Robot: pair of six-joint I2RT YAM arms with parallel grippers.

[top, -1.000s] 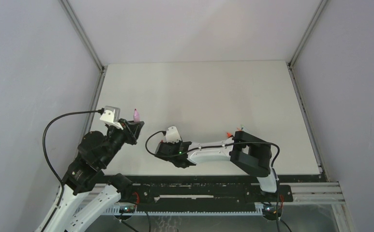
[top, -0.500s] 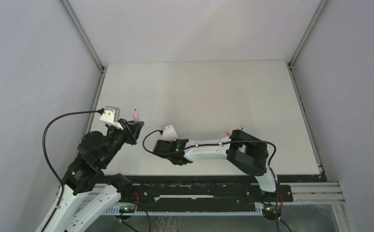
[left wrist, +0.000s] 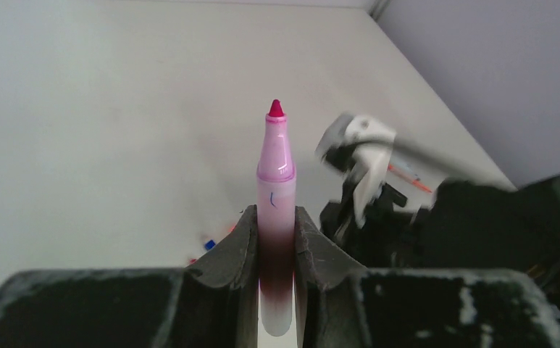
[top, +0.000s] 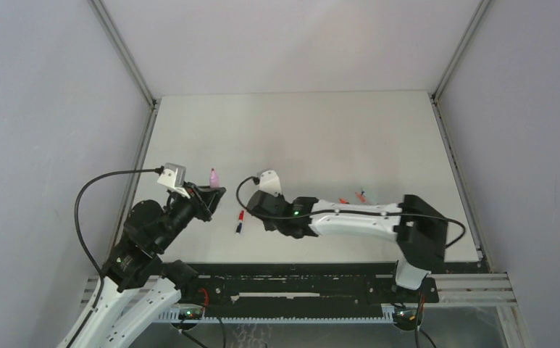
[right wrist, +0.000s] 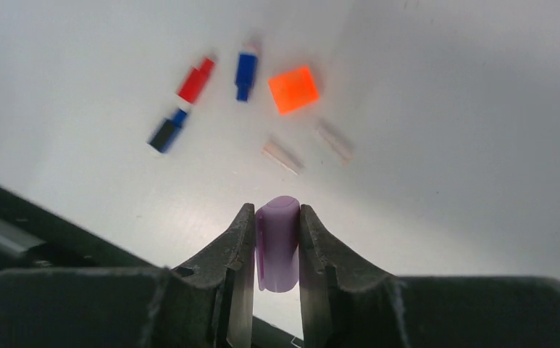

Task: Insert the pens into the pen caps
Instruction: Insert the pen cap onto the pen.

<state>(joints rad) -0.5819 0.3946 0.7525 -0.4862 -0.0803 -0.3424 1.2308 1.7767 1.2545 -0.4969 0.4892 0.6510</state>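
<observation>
The lilac-pink highlighter [left wrist: 274, 156] stands upright with its red tip bare. Its lower barrel is clamped between the narrowly set fingers of the left gripper [left wrist: 275, 217], above the table [top: 298, 138] towards the near left corner. Near it, to its right, the right gripper [right wrist: 277, 214] pinches the lilac cap [right wrist: 277, 246] between almost closed fingers, clear of the surface. Beneath that gripper, loose on the table, lie a red cap [right wrist: 195, 80], a blue cap [right wrist: 245, 75], a dark blue cap [right wrist: 168, 130], an orange cap [right wrist: 293, 89] and two pale clear caps [right wrist: 282, 156], none of them touching.
</observation>
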